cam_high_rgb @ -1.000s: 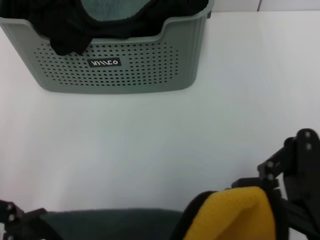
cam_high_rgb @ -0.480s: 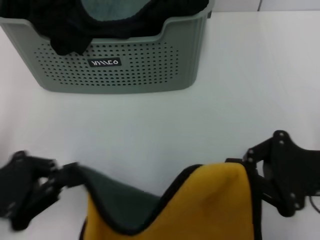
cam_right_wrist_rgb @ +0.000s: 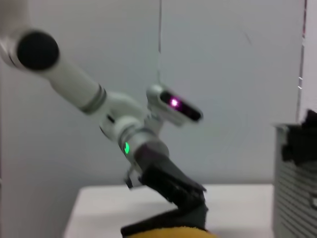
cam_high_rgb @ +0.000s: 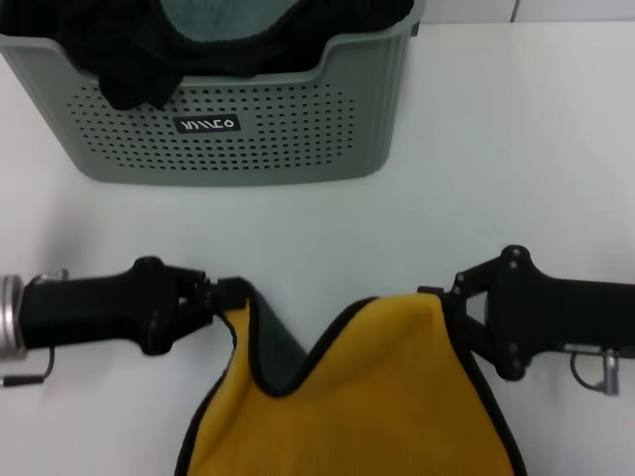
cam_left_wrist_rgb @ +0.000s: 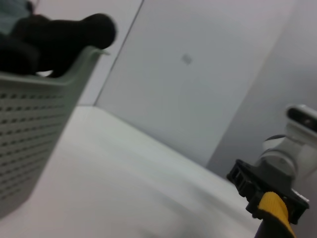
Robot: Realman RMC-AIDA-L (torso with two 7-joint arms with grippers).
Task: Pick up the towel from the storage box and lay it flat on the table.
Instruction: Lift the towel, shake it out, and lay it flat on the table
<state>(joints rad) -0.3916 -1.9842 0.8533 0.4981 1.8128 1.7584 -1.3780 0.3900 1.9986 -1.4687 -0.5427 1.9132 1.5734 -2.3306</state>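
Observation:
The yellow towel with black edge binding hangs between my two grippers near the front of the white table, its grey-green reverse showing in a sag at the top. My left gripper is shut on its left top corner. My right gripper is shut on its right top corner. The sage-green storage box stands at the back left, apart from the towel. The left wrist view shows the box wall and the right gripper with a yellow corner. The right wrist view shows the left gripper.
A black cloth drapes over the box's dipped front rim and a teal-grey cloth lies inside. Bare white table lies between the box and the towel and to the right of the box.
Both grippers have moved away from the front edge toward the box, carrying the towel. More of its yellow face now shows and the top edge is drawn narrower.

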